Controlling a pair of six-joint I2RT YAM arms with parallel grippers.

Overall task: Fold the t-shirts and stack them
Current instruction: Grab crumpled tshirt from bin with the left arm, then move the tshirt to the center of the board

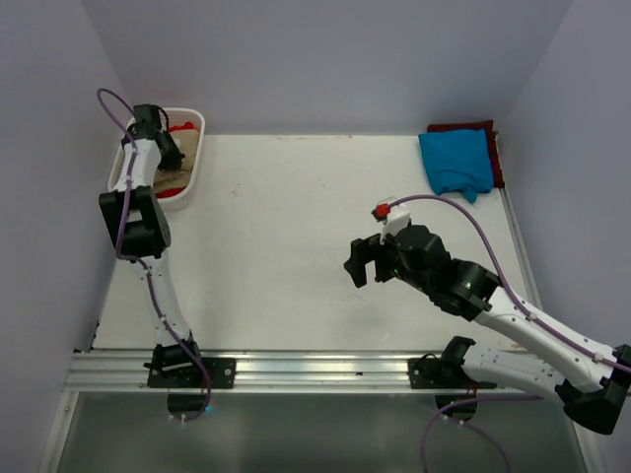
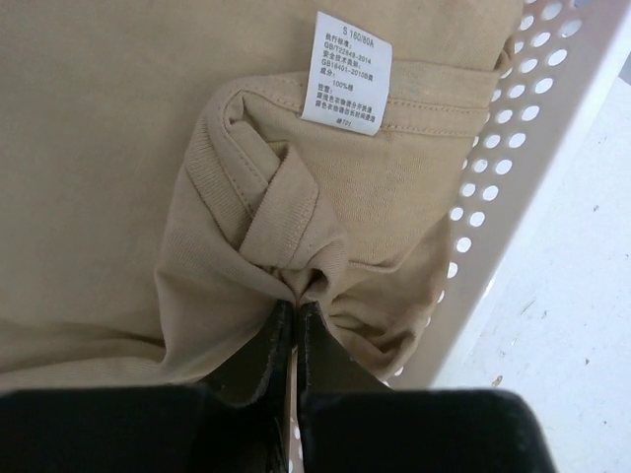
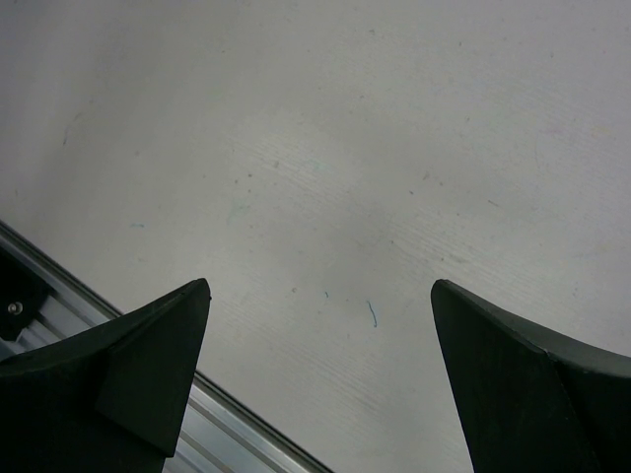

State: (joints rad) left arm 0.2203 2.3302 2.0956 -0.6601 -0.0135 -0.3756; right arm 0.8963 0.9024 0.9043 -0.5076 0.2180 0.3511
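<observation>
A tan t-shirt (image 2: 128,148) lies in the white lattice basket (image 2: 532,168), its collar and a white care label (image 2: 345,71) facing up. My left gripper (image 2: 297,305) is shut on a bunched fold of the tan shirt by the collar. In the top view the left gripper (image 1: 163,141) is inside the basket (image 1: 193,177), over the tan shirt (image 1: 168,179), with a red shirt (image 1: 183,127) beside it. A folded blue shirt (image 1: 455,163) lies on a maroon shirt (image 1: 461,127) at the far right. My right gripper (image 1: 363,262) (image 3: 320,296) is open and empty above bare table.
The basket stands at the table's far left corner against the wall. A metal rail (image 1: 325,370) runs along the near edge and shows in the right wrist view (image 3: 227,414). Grey walls close in the table on three sides.
</observation>
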